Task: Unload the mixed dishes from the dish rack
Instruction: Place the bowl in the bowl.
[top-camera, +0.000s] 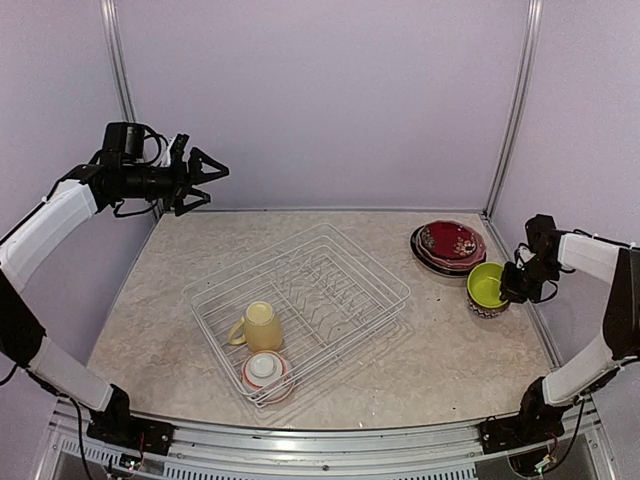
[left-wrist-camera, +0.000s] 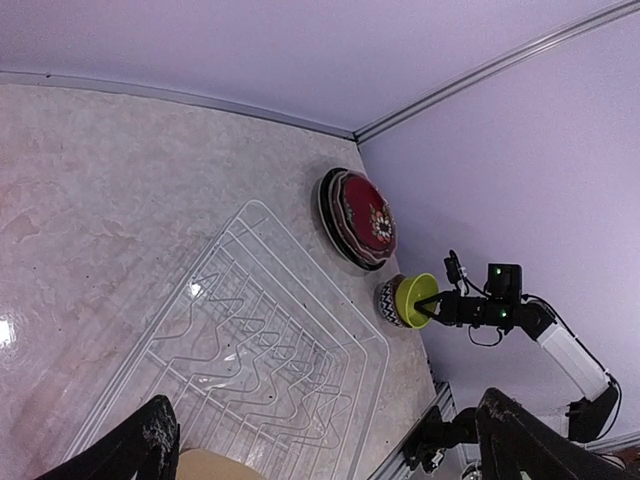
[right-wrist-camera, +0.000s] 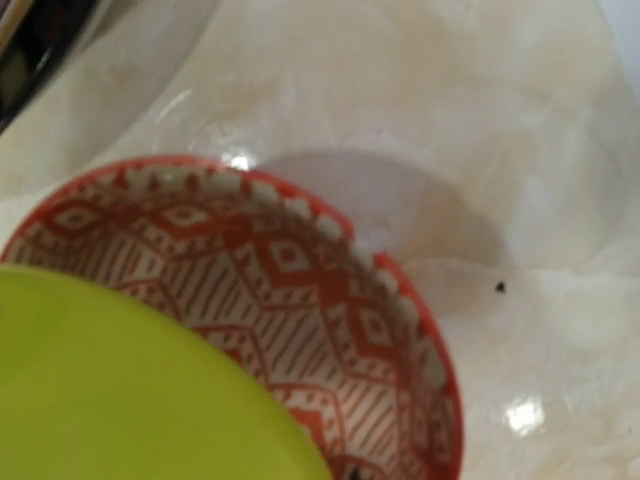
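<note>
- Left gripper (top-camera: 214, 184) hangs up high over the table's (top-camera: 450, 350) far-left corner, well away from everything, jaws spread wide with nothing between them. Its wrist view shows both fingers (left-wrist-camera: 150, 447) at the bottom corners, far apart.
- Right gripper (top-camera: 506, 288) is down at the right edge of the table, clamped tight on the rim of the lime green bowl (top-camera: 485, 283).
- That bowl sits tilted in a patterned bowl (top-camera: 488, 307). The right wrist view shows lime green (right-wrist-camera: 120, 390) over the red zigzag inside (right-wrist-camera: 300, 300).
- Stack of plates (top-camera: 448, 246) is just behind those bowls, near the far-right corner, dark red one on top.
- Dish rack (top-camera: 330, 275) sits mid-table at an angle.
- Two things are in the rack, both at its near end: a pale yellow mug (top-camera: 262, 325) and a red-and-white bowl (top-camera: 265, 371), upside down in the near corner.
</note>
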